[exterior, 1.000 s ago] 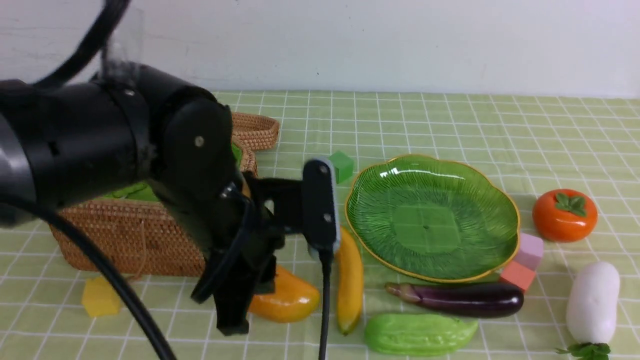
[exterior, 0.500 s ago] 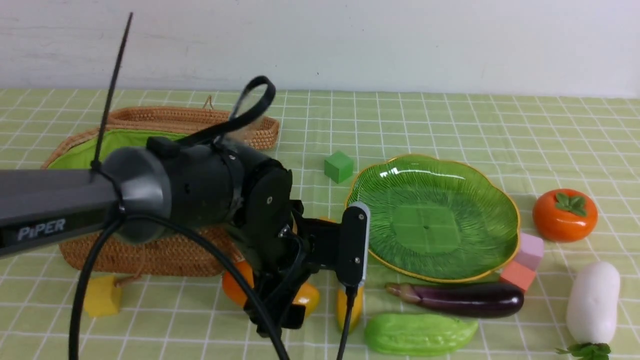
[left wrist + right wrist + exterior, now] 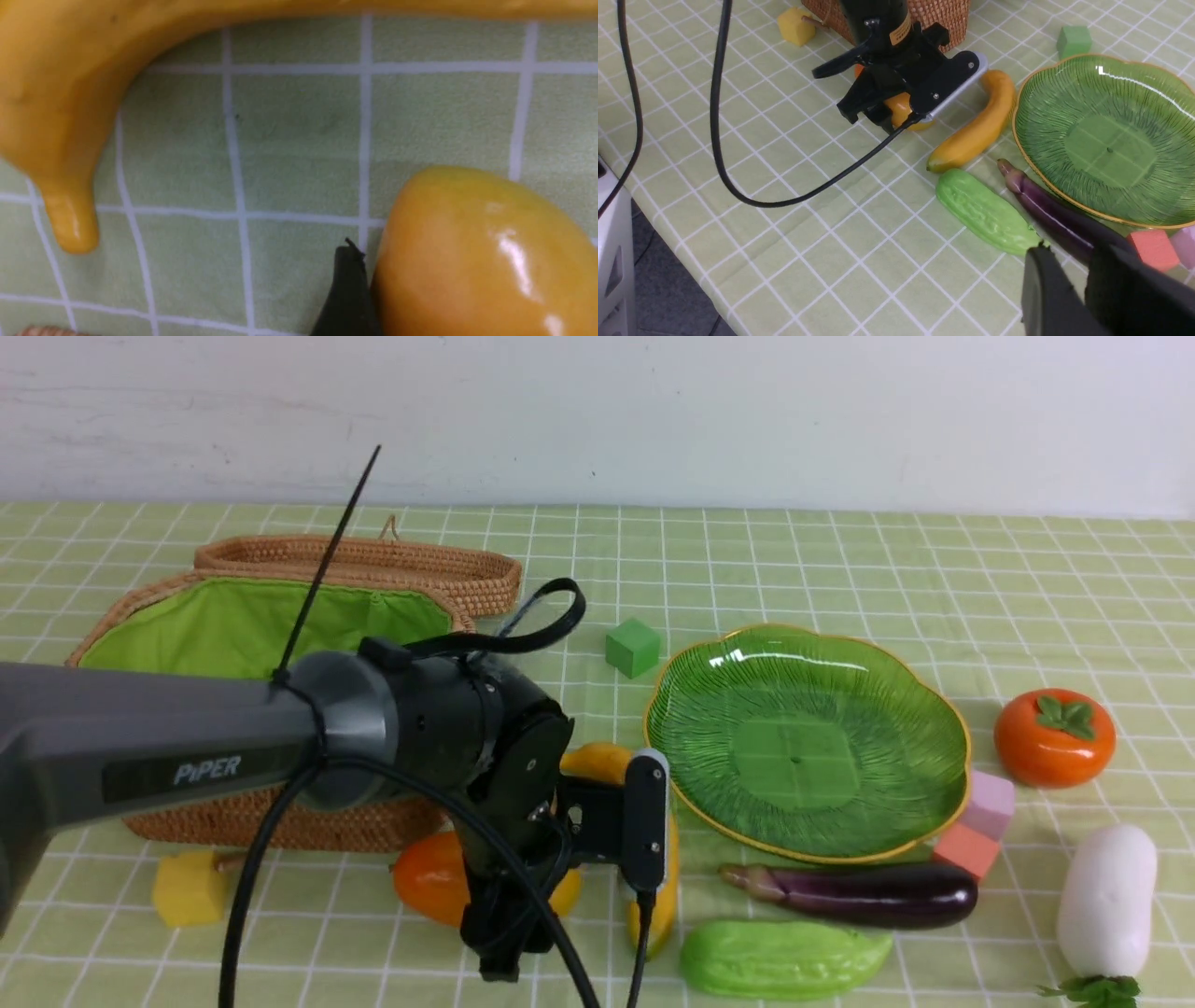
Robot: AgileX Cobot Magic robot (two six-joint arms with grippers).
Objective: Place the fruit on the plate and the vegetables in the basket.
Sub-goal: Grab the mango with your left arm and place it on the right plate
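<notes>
The orange-yellow mango (image 3: pixel 425 882) lies on the cloth in front of the basket (image 3: pixel 280 817). My left gripper (image 3: pixel 509 919) has come down over it with its jaws straddling the fruit. One finger (image 3: pixel 348 289) presses against the side of the mango (image 3: pixel 467 261); the other finger is hidden. The banana (image 3: pixel 665 887) lies just right of it, beside the green plate (image 3: pixel 808 742). The persimmon (image 3: pixel 1054 737) sits right of the plate. The eggplant (image 3: pixel 859 894), gourd (image 3: pixel 780 959) and radish (image 3: pixel 1106 901) lie at the front right. My right gripper (image 3: pixel 1078 254) hovers out of the front camera's view, fingers nearly together and empty.
Foam cubes lie scattered: green (image 3: pixel 633 646) behind the plate, yellow (image 3: pixel 189 889) in front of the basket, lilac (image 3: pixel 988 805) and coral (image 3: pixel 968 847) by the plate's right edge. The basket lid (image 3: pixel 373 565) lies behind the basket. The left arm's cable (image 3: pixel 719 116) trails toward the table's edge.
My left arm has swung down and away from the camera onto the mango. The mango has shifted a little to the left. The basket's green lining now shows.
</notes>
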